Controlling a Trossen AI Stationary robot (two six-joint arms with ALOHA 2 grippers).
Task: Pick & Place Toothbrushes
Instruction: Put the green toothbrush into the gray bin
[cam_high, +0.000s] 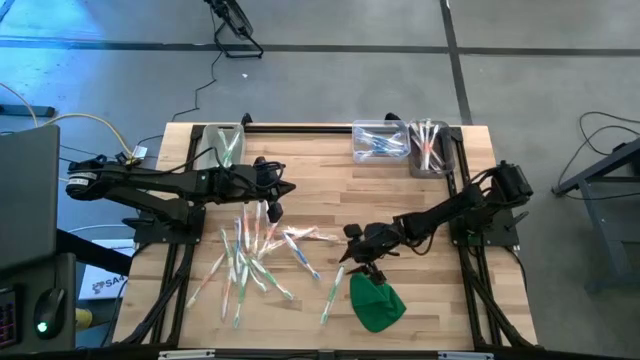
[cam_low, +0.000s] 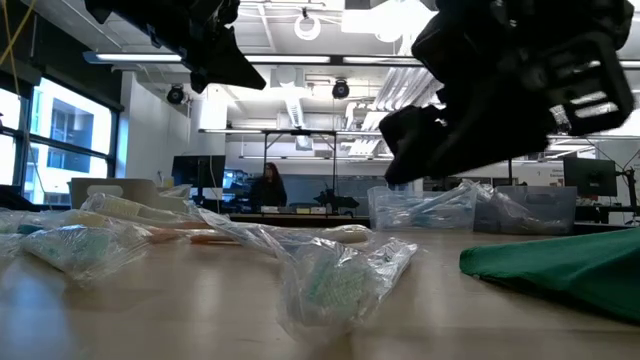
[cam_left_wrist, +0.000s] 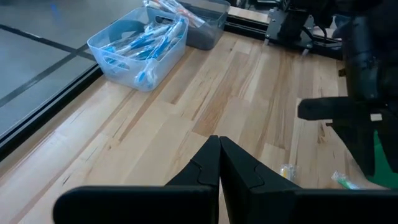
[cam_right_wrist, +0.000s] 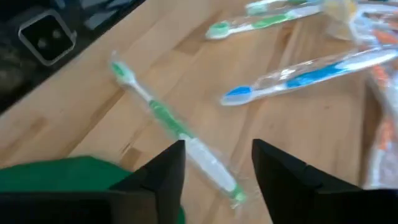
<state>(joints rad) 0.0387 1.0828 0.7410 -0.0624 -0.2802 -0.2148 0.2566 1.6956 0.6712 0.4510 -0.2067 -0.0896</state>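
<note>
Several toothbrushes (cam_high: 255, 250) in clear wrappers lie scattered flat on the wooden table's middle. My right gripper (cam_right_wrist: 214, 168) is open and hangs low over a green toothbrush (cam_right_wrist: 171, 124), whose handle end runs between the two fingers without visibly touching them. That brush (cam_high: 332, 295) lies next to a green cloth lump (cam_high: 377, 303). A blue toothbrush (cam_right_wrist: 305, 74) lies a little beyond it. My left gripper (cam_left_wrist: 219, 155) is shut on nothing and hovers above the table (cam_high: 275, 195), at the far edge of the pile.
Three bins stand along the far edge: one with green brushes (cam_high: 225, 140), one with blue brushes (cam_high: 380, 140), one with orange and pink brushes (cam_high: 430, 145). Bare wood (cam_high: 440, 300) lies near the front right. In the low view a person (cam_low: 268, 188) shows in the room behind.
</note>
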